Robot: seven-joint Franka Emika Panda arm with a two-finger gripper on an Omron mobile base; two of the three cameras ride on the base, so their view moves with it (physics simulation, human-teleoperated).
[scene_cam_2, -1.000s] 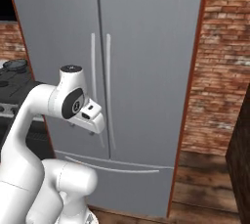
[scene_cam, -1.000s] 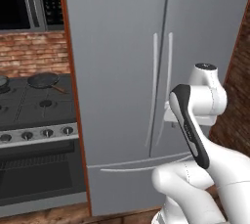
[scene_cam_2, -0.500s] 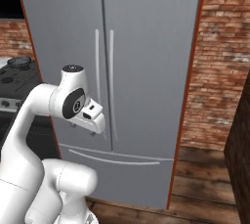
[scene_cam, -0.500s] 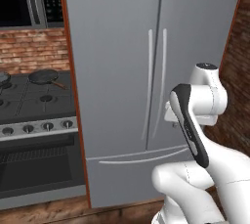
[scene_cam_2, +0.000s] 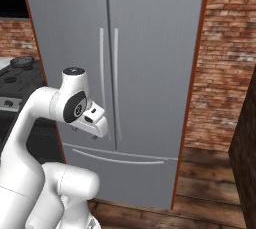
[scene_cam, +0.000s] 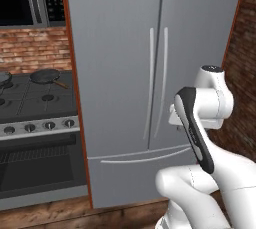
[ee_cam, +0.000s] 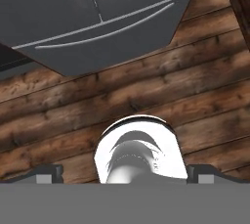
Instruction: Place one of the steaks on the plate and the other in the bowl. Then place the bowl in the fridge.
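With the hand pointing down at the floor (ee_cam: 161,86), I see the gripper (ee_cam: 125,174) with its two fingertips (ee_cam: 48,174) spread as wide as they go, one at each bottom corner of the hand view, and nothing between them or touching them. They hang over bare wooden boards.

In that view the fridge (ee_cam: 88,8) fills the 12 o'clock area, its bottom drawer with one curved handle facing me. From the left base view the fridge (scene_cam: 150,73) stands dead ahead, both doors shut, the two thin vertical handles side by side at the centre seam. The right base view shows the same closed fridge (scene_cam_2: 145,73) with a brick wall (scene_cam_2: 225,63) at 3 o'clock.

At 9 o'clock in the left base view sits the stove (scene_cam: 35,108), with a black pan (scene_cam: 45,76) on a back burner; I cannot tell whether anything lies in it.
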